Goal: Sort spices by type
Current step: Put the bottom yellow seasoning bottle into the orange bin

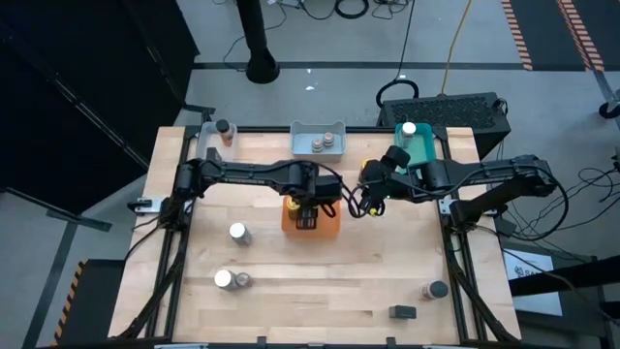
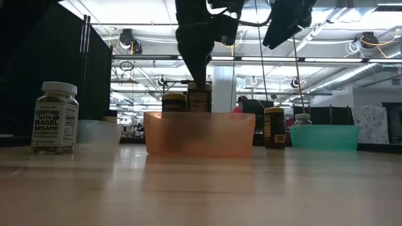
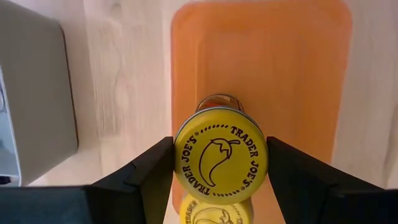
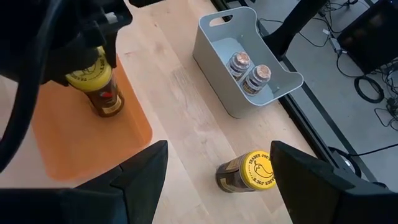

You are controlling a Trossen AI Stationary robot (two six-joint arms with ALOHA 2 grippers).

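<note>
An orange tray stands mid-table and holds two amber jars with yellow lids. My left gripper is above the tray, shut on one yellow-lid jar. The second jar stands right beside it. My right gripper is open over the table to the tray's right. A third yellow-lid jar stands upright on the wood below and between its fingers, untouched. The low view shows this jar between the orange tray and a teal tray. My left gripper pinches the jar's yellow lid between its two fingers, one on each side of the rim. The fingers come from above, pointing down. The jar stays upright inside the orange tray. I cannot tell whether its base rests on the tray floor.
A grey tray at the far edge holds two grey-lid jars. A teal tray holds a white-lid jar. A clear tray at far left holds one jar. White-lid jars and a dark-lid jar stand on the near half.
</note>
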